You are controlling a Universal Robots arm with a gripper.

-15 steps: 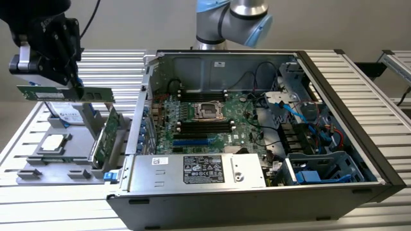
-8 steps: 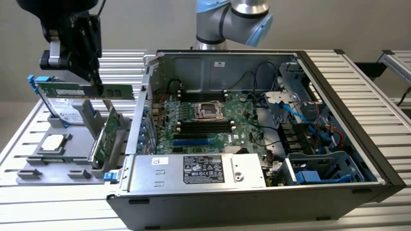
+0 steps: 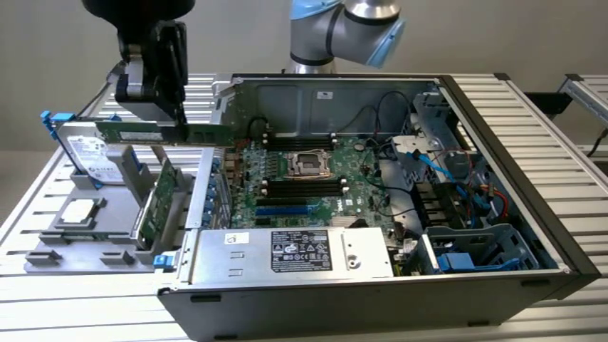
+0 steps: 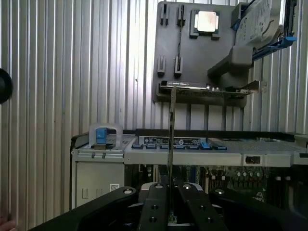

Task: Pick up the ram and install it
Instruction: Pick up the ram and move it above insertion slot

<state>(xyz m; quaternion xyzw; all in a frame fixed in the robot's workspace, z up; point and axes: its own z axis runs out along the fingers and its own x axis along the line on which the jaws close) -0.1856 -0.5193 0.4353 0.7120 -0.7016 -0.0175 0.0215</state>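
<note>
The ram [image 3: 204,133], a long thin green stick, hangs level in the air with my gripper [image 3: 171,122] shut on its middle. It is above the grey holder plate [image 3: 57,246], at the exterior view's left, just outside the wall of the open computer case [image 3: 532,214]. In the wrist view the ram [image 4: 172,130] appears edge-on as a thin line running out from between the black fingers [image 4: 156,202]. The motherboard [image 3: 332,182], with its long black slots [image 3: 304,187], lies inside the case to the exterior view's right of the ram.
On the holder plate stand a wider green expansion card [image 3: 161,196], a hard drive [image 3: 90,157] in a blue-edged carrier and a processor chip [image 3: 81,210]. A power supply [image 3: 295,249], cables and a drive cage [image 3: 475,249] crowd the case. Everything rests on a slatted metal table [image 3: 542,100].
</note>
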